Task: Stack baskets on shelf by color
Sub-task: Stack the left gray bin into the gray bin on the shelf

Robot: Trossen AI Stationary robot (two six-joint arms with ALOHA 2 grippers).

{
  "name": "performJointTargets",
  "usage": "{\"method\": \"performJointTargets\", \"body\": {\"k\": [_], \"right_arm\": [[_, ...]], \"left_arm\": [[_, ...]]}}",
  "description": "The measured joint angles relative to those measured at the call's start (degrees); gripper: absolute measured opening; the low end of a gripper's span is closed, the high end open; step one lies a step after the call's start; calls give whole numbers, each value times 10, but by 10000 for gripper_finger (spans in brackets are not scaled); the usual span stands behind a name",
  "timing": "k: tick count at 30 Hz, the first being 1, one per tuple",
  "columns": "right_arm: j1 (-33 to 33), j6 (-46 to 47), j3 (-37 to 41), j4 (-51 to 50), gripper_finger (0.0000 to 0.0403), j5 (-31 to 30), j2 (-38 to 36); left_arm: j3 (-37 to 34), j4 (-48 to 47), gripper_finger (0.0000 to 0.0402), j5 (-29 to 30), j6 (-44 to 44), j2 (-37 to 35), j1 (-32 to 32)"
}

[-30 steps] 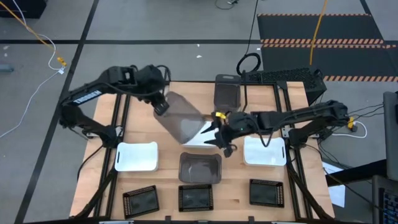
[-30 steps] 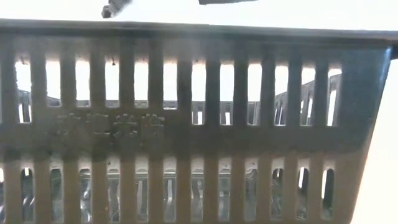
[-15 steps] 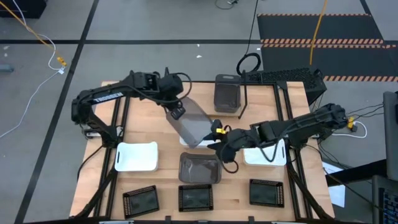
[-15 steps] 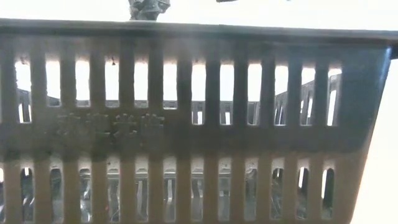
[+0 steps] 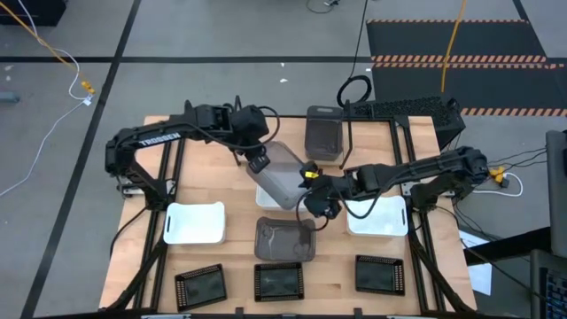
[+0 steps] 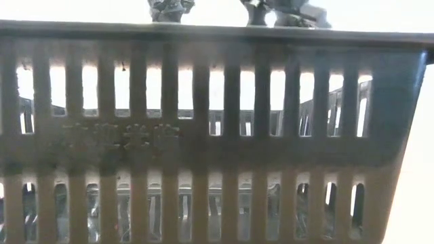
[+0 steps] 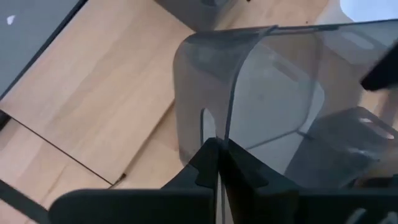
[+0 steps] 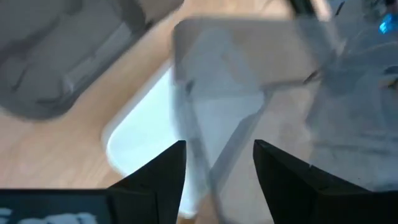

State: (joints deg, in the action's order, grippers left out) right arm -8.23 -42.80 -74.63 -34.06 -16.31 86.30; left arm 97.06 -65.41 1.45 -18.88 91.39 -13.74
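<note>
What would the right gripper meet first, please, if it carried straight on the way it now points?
Most likely the grey basket held by the left gripper. The right gripper is open with the basket's wall straight ahead; a white basket lies beneath. Depth is unclear.

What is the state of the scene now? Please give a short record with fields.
left tool: shut on the rim of the grey basket, held tilted above the table
right tool: open, beside the held basket's far end
white baskets: one at the left, one at the right, one partly under the held basket
black trays: three along the near edge
</note>
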Motion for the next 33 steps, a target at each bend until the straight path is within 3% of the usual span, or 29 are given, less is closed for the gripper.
{"method": "performJointTargets", "body": {"k": [9, 17, 27, 33], "right_arm": [[3, 5, 0, -54, 114, 16, 0], [0, 2, 0, -70, 15, 27, -3], [-10, 87, -28, -71, 1, 46, -40], [0, 150, -47, -99, 1, 13, -93]], "left_arm": [[0, 14, 13, -32, 22, 0, -3], [0, 71, 8, -176, 23, -5, -2], [0, 127, 69, -161, 78, -14, -15], [0, 233, 151, -159, 151, -15, -14]]}}
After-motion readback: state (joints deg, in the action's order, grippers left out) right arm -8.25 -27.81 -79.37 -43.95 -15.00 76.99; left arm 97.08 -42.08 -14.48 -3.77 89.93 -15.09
